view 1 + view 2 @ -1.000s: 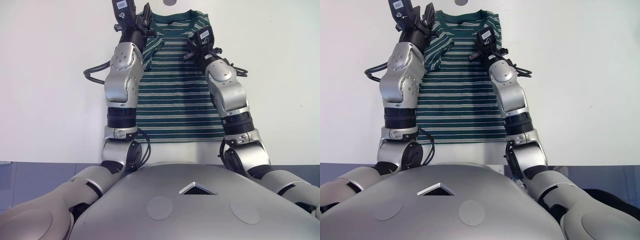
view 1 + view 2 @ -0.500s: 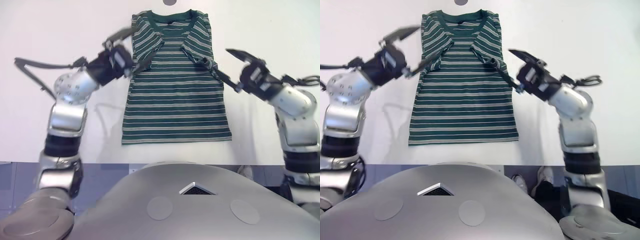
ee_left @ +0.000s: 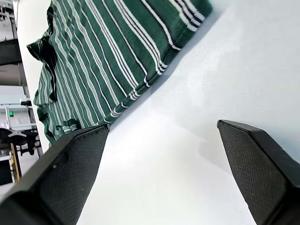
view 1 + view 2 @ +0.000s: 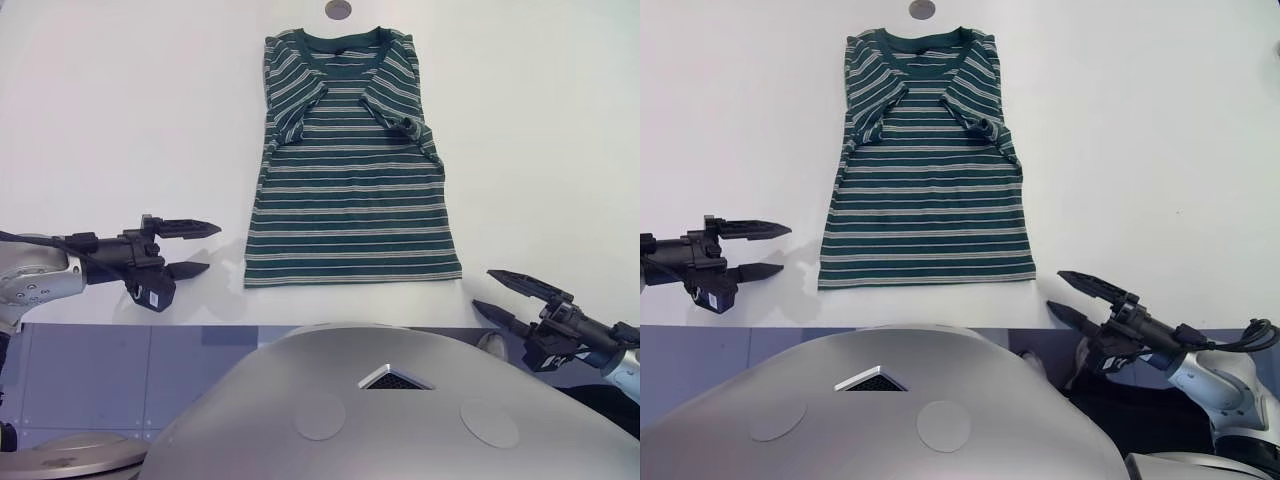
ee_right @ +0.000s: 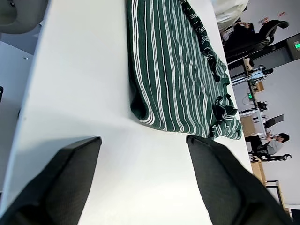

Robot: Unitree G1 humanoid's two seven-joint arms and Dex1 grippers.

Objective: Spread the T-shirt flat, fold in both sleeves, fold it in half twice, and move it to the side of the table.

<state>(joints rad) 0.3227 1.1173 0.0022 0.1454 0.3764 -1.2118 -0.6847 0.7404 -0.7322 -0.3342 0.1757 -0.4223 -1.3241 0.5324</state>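
Now the green, white-striped cotton T-shirt (image 4: 350, 190) lies sleeves-in on the white table (image 4: 120, 120), collar far, hem near. The left gripper (image 4: 212, 247) and right gripper (image 4: 481, 288) flank its hem corners, jaws released, the right one nearer.

The green, white-striped T-shirt (image 4: 350, 190) lies flat, collar farthest off, both sleeves folded over the chest — ahead of and between the jaws of the left gripper (image 4: 213, 247) and right gripper (image 4: 481, 288), touching neither.
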